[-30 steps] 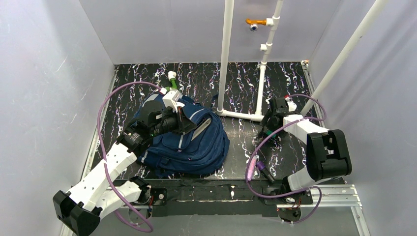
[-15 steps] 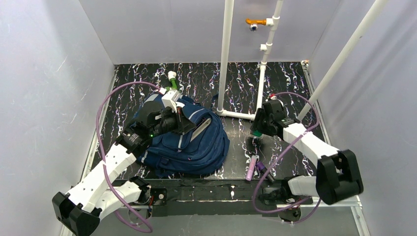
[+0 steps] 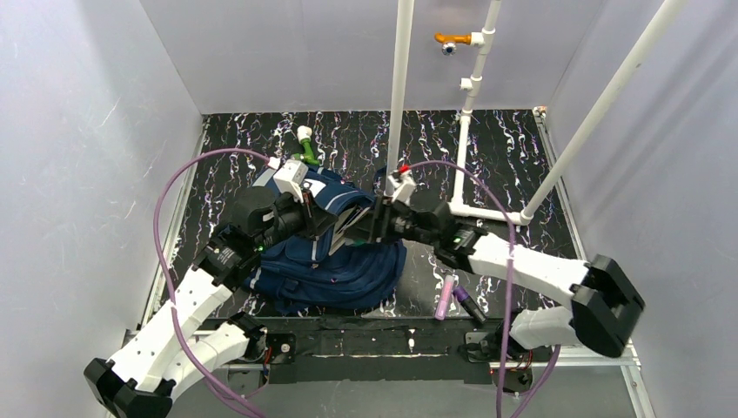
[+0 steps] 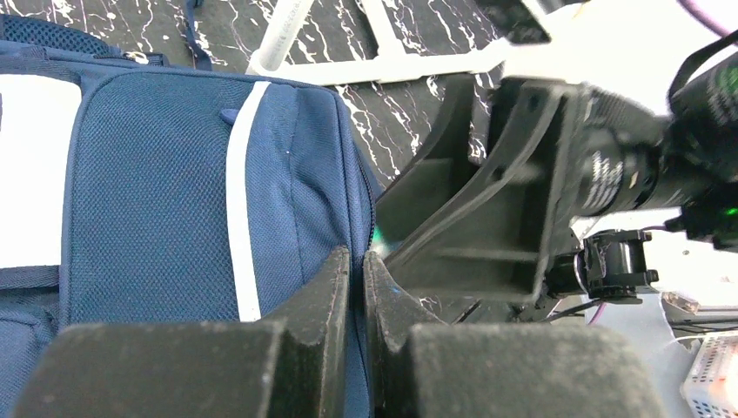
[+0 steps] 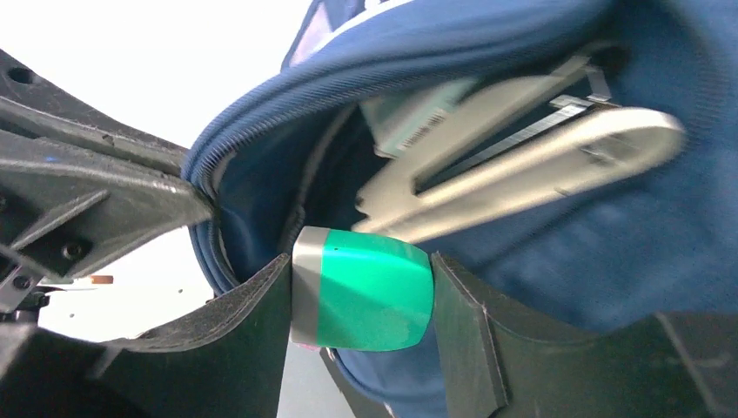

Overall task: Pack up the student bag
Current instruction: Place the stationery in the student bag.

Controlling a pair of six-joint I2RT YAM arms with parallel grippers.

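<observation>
The navy student bag [image 3: 348, 266] lies on the black marbled table, its top opening facing right. My left gripper [image 3: 326, 222] is shut on the bag's zipper edge [image 4: 357, 218] and holds the opening up. My right gripper [image 3: 370, 228] is shut on a green cylinder with a grey end [image 5: 370, 300], right at the mouth of the bag [image 5: 609, 218]. Pale flat items [image 5: 522, 165] lie inside the bag. In the left wrist view my right gripper [image 4: 487, 218] sits just right of the bag's edge. My left gripper's fingers [image 5: 96, 200] pinch the rim at the left of the right wrist view.
Two purple markers [image 3: 446, 298] lie on the table right of the bag, near the front edge. A green and white item [image 3: 305, 144] lies behind the bag. A white pipe frame [image 3: 396, 104] stands at the back, with a slanted pipe [image 3: 600, 104] at the right.
My right arm has swung left from the table's right side to the bag's opening, carrying the green cylinder. My left gripper has stayed on the bag's edge, shifted slightly.
</observation>
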